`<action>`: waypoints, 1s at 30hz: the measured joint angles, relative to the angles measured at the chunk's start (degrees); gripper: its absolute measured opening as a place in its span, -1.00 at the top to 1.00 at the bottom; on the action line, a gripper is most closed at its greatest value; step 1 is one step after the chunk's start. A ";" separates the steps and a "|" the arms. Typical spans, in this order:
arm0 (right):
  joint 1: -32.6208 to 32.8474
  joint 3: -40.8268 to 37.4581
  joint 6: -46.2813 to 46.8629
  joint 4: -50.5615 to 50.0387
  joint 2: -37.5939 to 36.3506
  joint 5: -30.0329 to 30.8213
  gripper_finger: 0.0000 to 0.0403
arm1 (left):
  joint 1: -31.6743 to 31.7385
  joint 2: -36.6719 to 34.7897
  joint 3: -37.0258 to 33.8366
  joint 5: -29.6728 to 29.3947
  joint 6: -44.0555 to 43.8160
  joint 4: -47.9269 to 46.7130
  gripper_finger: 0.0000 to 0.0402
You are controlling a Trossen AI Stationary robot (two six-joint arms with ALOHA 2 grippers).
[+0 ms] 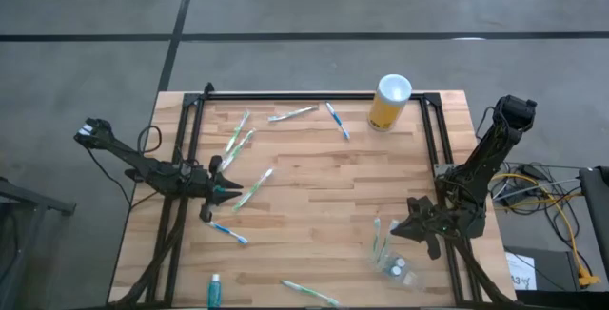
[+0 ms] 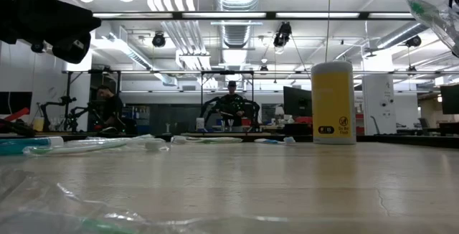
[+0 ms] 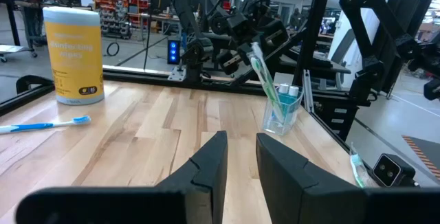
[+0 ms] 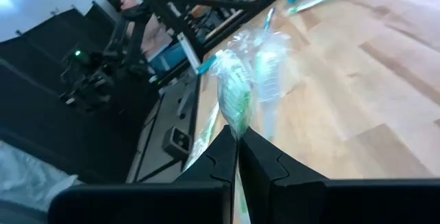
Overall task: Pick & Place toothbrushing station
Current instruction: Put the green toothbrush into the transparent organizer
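- High view, lower right of frame: my right gripper sits just beside the small clear see-through plastic cup, which already holds a thin white-green toothbrush and small teal white-capped tubes.
- Right wrist view: the fingers are clenched on that toothbrush's wrapped green head; its long axis runs straight out from the fingertips.
- Left wrist view: my left gripper stands released, nothing between its fingers, pointing across the table at the cup.
- Judgement: the right arm is far nearer the cup; the left is nearer the loose white-blue toothbrush, below it in the high view.
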 joint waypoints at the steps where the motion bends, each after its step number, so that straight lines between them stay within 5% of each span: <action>1: 0.00 0.39 -0.02 0.00 0.30 -0.24 0.96 | -0.01 0.02 0.00 0.00 0.00 0.00 0.59; 30: -0.14 4.03 7.88 -0.39 10.58 2.20 0.86 | -0.02 0.02 0.00 0.01 -0.01 0.00 0.59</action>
